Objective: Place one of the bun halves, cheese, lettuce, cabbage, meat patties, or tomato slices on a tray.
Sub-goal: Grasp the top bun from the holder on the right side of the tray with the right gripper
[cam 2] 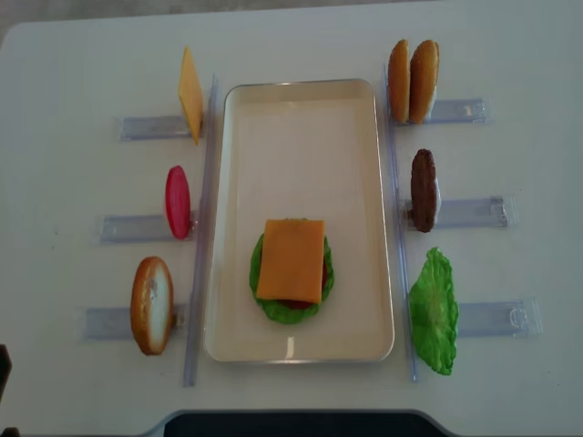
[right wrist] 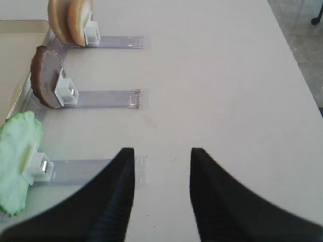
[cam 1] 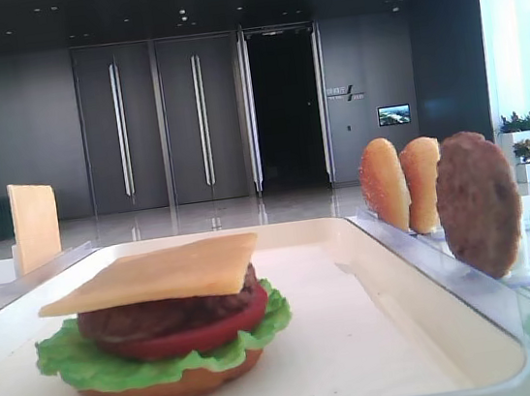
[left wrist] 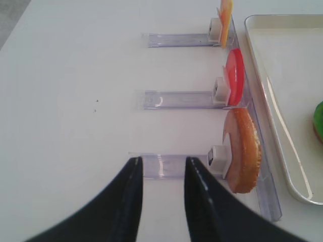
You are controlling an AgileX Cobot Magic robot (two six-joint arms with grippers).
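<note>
Half-built burger on the cream tray, spare parts racked either side.

On the tray a yellow-orange cheese slice tops a dark patty, red tomato, frilly lettuce and a bun base. Left of it stand a cheese square, tomato disc and bun; right, two buns, a patty and a lettuce leaf. Both pincers, left and right, hang parted and empty over the pale worktop. Dark doors stand behind.
</note>
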